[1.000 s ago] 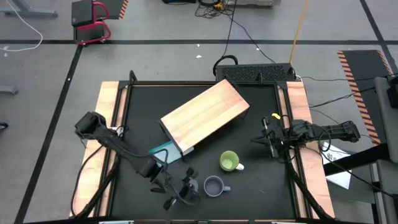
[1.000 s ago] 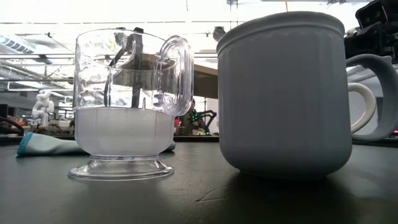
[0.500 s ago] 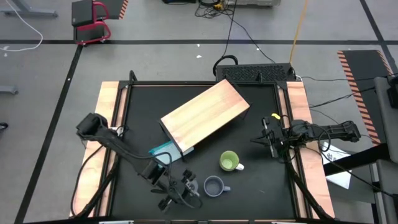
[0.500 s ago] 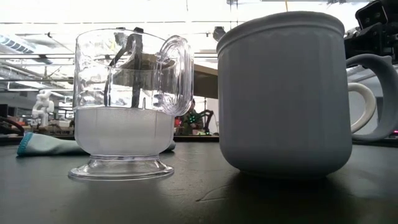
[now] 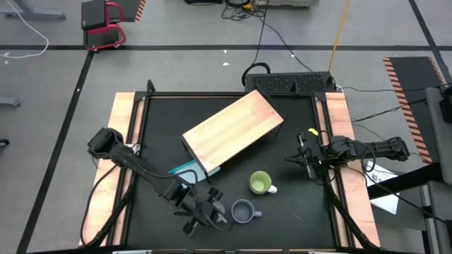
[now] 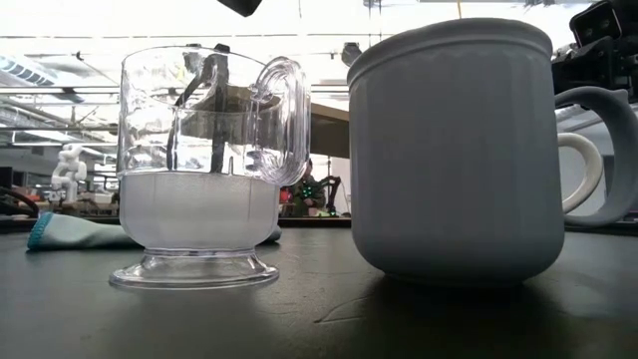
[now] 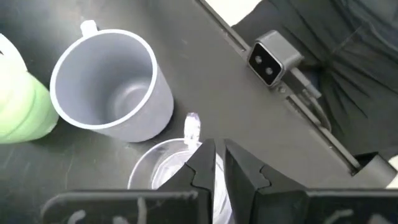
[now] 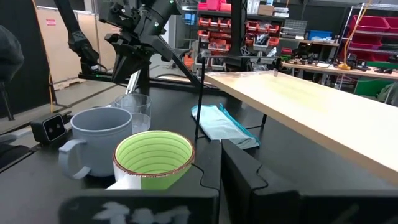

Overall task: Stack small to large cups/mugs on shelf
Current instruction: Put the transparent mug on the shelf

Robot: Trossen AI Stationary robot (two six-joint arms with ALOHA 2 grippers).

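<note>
The clear glass cup (image 6: pixel 199 170) stands on its foot at the table's near side, next to the grey-blue mug (image 5: pixel 243 210), which stands upright. The light-green mug (image 5: pixel 259 183) stands just beyond them. The light-wood shelf (image 5: pixel 233 130) lies slantwise at mid-table. My left gripper (image 7: pixel 219 146) hovers over the glass cup's rim (image 7: pixel 149 163) near its handle (image 7: pixel 193 126). Its fingers are a narrow gap apart and touch nothing. My right gripper (image 5: pixel 291 158) waits at the right edge; its fingers look shut and empty.
A teal cloth (image 5: pixel 182 171) lies against the shelf's near-left end. A small camera (image 7: pixel 270 59) sits at the table's near edge, close to the cups. The table has raised rails (image 5: pixel 134 141) along its sides. Open table surface lies right of the mugs.
My left gripper has moved a little toward the table's right and far edges, in over the glass cup. Its tip now shows at the top of the low view above the cup. The cups and the shelf have stayed put.
</note>
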